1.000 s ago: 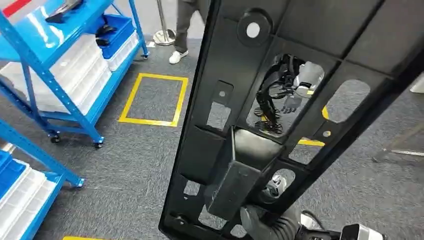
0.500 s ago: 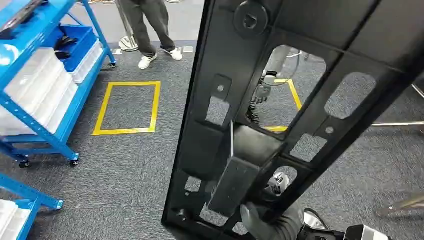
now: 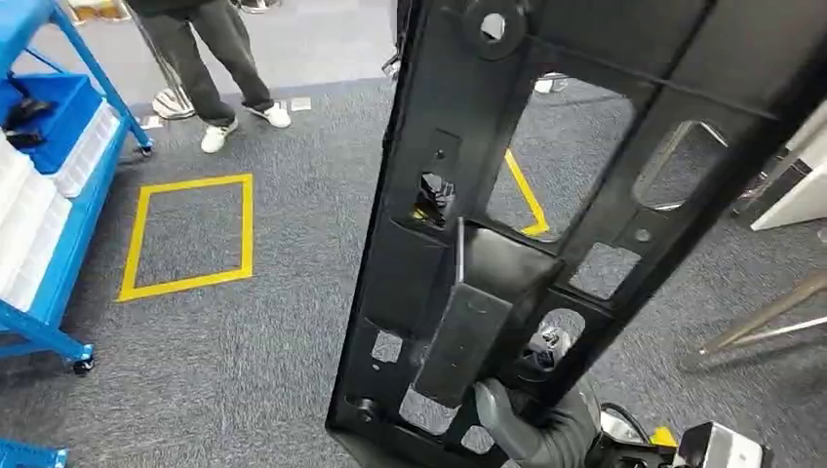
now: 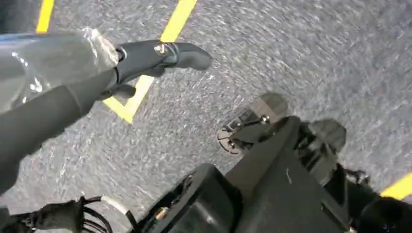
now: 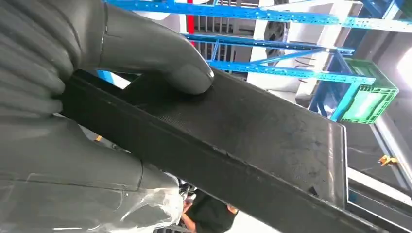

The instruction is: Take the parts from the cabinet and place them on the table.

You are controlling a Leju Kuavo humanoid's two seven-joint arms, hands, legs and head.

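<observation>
My right hand: my right hand (image 3: pixel 536 429) sits at the bottom centre of the head view, fingers wrapped round the lower end of the black panel (image 3: pixel 546 195); in the right wrist view my thumb (image 5: pixel 160 53) presses flat on the panel's textured face.
The part: the panel is a long black plastic frame with cut-out windows, and it runs from the bottom centre of the head view up past the top right, tilted and off the floor. It is out of the cabinet and not yet on any surface.
My left hand: my left hand (image 4: pixel 145 58) holds nothing, its fingers stretched out over the grey carpet (image 3: pixel 273 331).
Risk, grip: I judge the hold lopsided, since I have one end of a long part and the far end could swing or twist out of my fingers.
Risk, view: the panel covers much of what I see ahead, so I could misjudge where to set it down.
Risk, bystander: a person (image 3: pixel 210 58) stands at the upper left, near the blue rack (image 3: pixel 59 244); the free end could sweep that way if I turn.
Risk, metal legs: thin metal legs (image 3: pixel 761 322) at the right edge could catch the panel's edge.
Floor mark: a yellow taped square (image 3: pixel 185 239) lies at centre left.
Writing: I can read no label, brand or lettering on the panel, the rack or the floor.
</observation>
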